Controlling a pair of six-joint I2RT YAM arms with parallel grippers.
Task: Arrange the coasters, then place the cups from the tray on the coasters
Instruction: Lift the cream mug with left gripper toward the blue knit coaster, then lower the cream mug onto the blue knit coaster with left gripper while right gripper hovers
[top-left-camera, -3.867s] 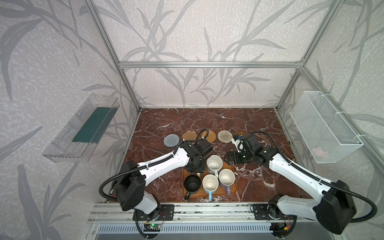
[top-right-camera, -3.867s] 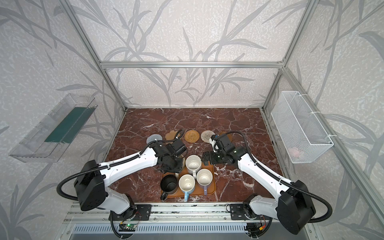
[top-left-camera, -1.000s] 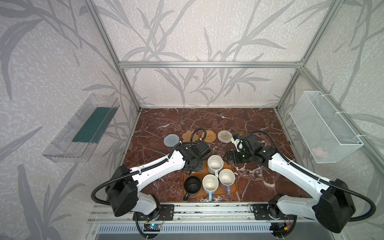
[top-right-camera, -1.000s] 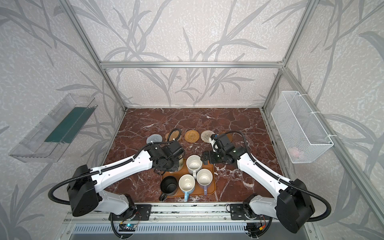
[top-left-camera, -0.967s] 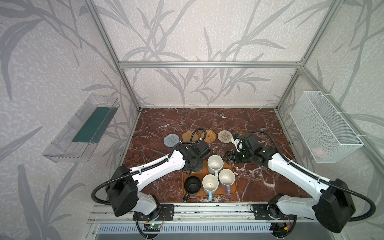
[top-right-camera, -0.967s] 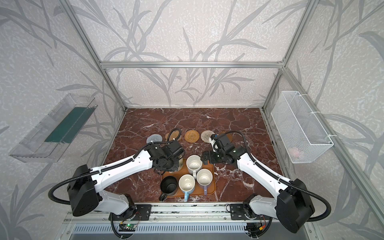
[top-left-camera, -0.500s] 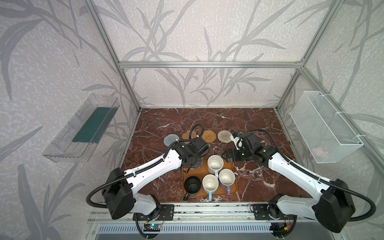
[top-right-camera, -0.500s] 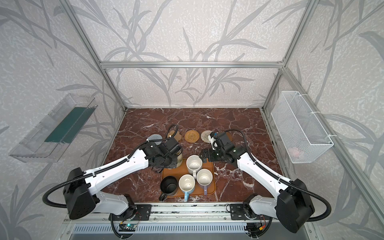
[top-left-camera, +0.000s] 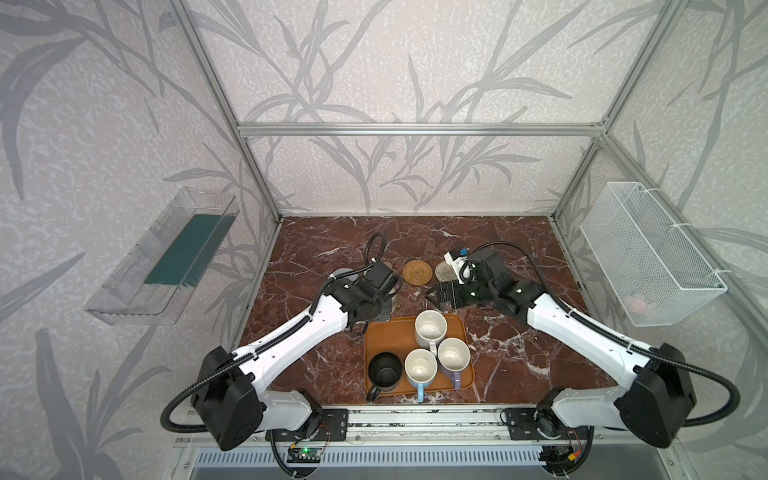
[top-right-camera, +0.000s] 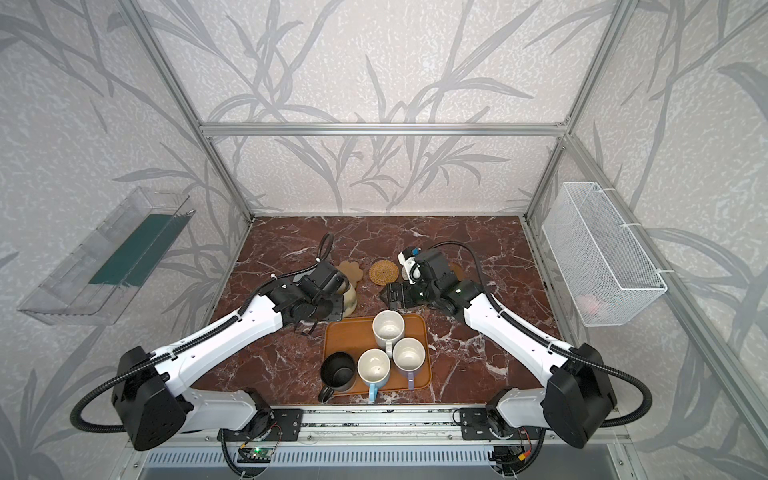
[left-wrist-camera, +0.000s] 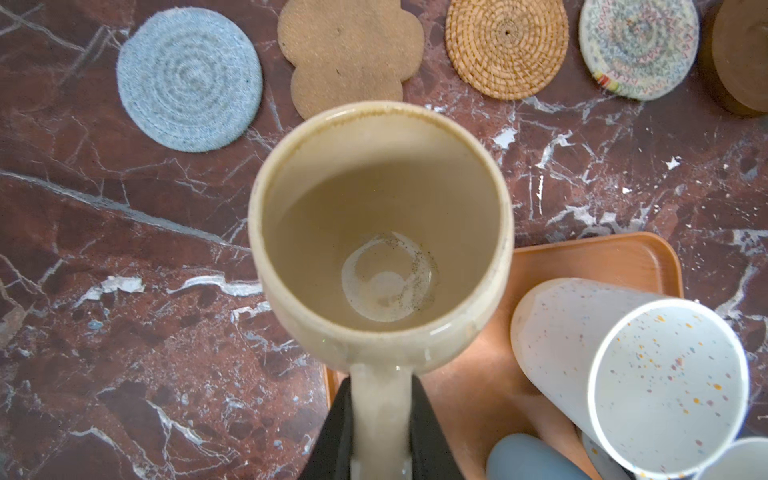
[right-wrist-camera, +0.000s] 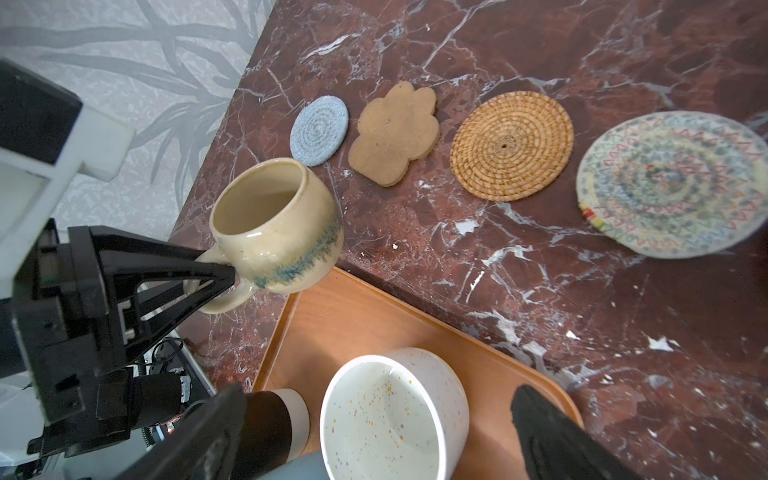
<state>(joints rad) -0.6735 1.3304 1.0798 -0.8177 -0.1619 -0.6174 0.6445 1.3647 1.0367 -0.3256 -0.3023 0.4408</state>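
Left claw clamped on the handle of the rounded beige-yellow glazed mug. Mug upright, held above the red marble bench by a corner of the orange-brown rectangular tray, near the grey-blue round coaster and the tan paw-shaped coaster. Right claw spread wide over the speckled white mug, which stands on the tray.

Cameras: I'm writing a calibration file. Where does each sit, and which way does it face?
Both top views: high at the front, facing down and back over the red-brown marble table; white left arm and right arm show.
Left wrist: on the left arm, looking down into the rounded beige-yellow ceramic mug; left pincer shows, shut on its handle.
Right wrist: on the right arm, facing the speckled white mug; open right pincer frames it.
Wrist views share that beige mug and the golden woven rattan coaster.
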